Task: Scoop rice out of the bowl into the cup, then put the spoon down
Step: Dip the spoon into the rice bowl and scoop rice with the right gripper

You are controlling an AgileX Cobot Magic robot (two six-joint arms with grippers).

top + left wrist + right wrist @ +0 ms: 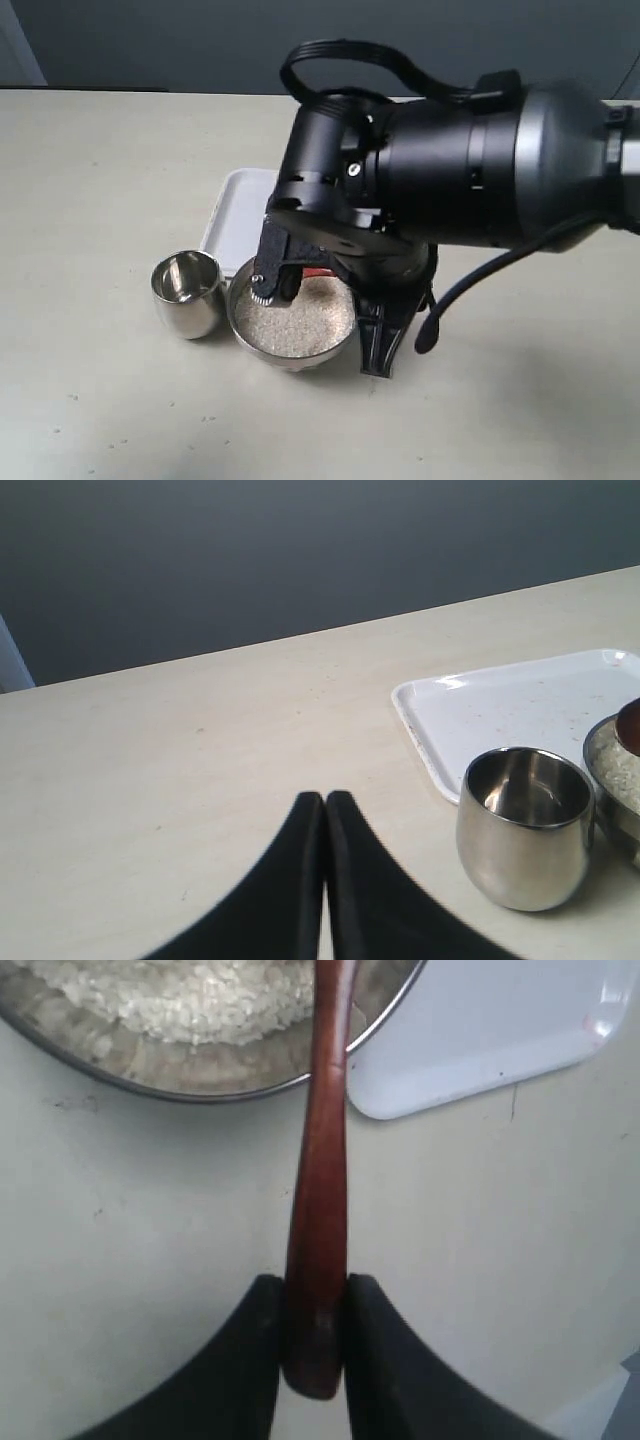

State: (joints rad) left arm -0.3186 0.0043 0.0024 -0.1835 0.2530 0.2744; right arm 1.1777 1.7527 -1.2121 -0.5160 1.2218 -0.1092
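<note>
Right gripper (pixel 312 1295), clamped on the spoon (pixel 320 1160), holds it over the rice (pixel 300 320) in the bowl (pixel 238 322), and the cup (pixel 187 290) beside the bowl looks empty, so pouring remains.

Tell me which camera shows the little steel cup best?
The left wrist view: the cup is close, whole, its inside visible. The exterior view shows the cup smaller, beside the bowl. The right wrist view misses it.
</note>
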